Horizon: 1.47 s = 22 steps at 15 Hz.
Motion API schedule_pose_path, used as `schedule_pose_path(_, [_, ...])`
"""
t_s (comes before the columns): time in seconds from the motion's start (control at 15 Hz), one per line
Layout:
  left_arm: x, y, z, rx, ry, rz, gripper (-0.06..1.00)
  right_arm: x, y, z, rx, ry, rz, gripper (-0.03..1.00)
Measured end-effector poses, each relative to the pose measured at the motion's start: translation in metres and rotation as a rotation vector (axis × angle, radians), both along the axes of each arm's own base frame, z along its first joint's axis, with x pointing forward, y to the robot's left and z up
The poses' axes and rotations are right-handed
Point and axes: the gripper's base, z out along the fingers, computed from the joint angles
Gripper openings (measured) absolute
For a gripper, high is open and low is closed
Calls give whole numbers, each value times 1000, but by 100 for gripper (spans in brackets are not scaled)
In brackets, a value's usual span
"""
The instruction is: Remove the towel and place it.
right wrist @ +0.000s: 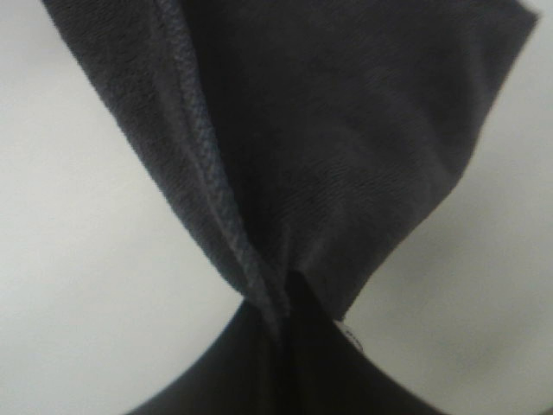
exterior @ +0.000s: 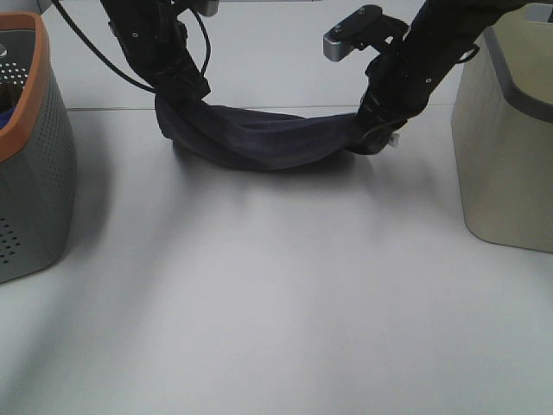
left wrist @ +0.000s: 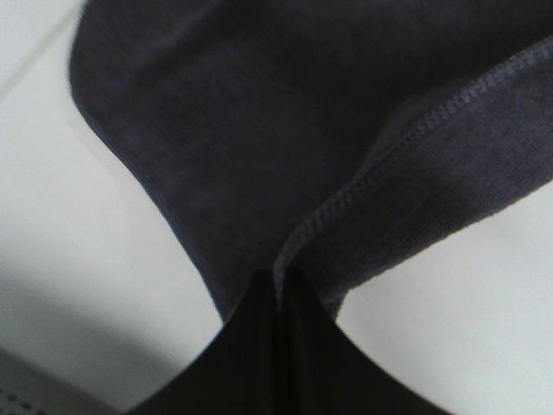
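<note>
White table is loaded at both sides: grey perforated basket with orange rim is stood at the left, beige bin at the right. Dark towel is slung low near the back; tabletop contact cannot be confirmed.

towel over table | basket left of towel | bin right of towel | both well apart from towel
</note>
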Motion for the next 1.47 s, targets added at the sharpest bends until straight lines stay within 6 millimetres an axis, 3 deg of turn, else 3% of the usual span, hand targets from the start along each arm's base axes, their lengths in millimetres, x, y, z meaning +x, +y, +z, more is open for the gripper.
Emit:
schedule_pose_path(0.2, [-9, -4, -4, -42, 100, 2, 0, -22, 4, -4, 46, 261, 8, 2])
schedule_pose_path(0.33, [-17, -10, -17, -75, 172, -1, 0, -32, 8, -5, 72, 367, 26, 2])
schedule_pose_path(0.53, [-41, -6, -45, -10, 294, -41, 0, -38, 9, -17, 64, 484, 43, 2])
schedule_pose_path(1.0, [-79, 17, -69, 138, 414, -191, 0, -51, 4, -47, 24, 617, 40, 2])
schedule_pose_path(1.27, [-82, 18, -61, 121, 403, -158, 0, -56, 3, -52, 20, 646, 35, 6])
schedule_pose_path(1.47, [-83, 18, -54, 107, 395, -99, 0, -56, 5, -52, 46, 659, -1, 18])
